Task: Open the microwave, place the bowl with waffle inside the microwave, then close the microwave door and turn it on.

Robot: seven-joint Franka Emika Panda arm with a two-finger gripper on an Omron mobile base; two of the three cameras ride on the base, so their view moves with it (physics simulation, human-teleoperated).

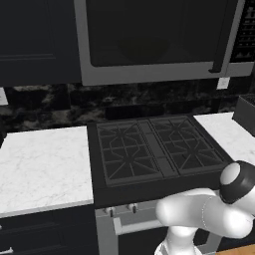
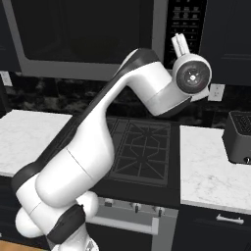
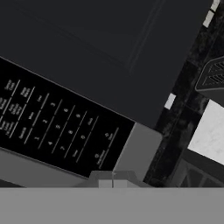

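The microwave (image 1: 149,74) hangs above the stove, and the microwave door (image 1: 154,30) with its dark glass and black bar handle (image 1: 225,40) is closed flat. My gripper (image 2: 179,43) is raised in front of the button panel (image 2: 185,19) at the microwave's right end, fingers together and empty. In the hand view the button panel (image 3: 57,127) lies close ahead, with my shut fingertips (image 3: 113,183) at its lower edge. The bowl and the waffle are out of view; the dark glass hides whatever is inside.
A black gas cooktop (image 1: 154,147) lies below the microwave. White marble counters (image 1: 45,164) (image 2: 211,166) flank it. A dark toaster (image 2: 240,137) stands on the right counter, near a wall outlet (image 2: 215,91). Dark cabinets (image 1: 30,35) adjoin the microwave.
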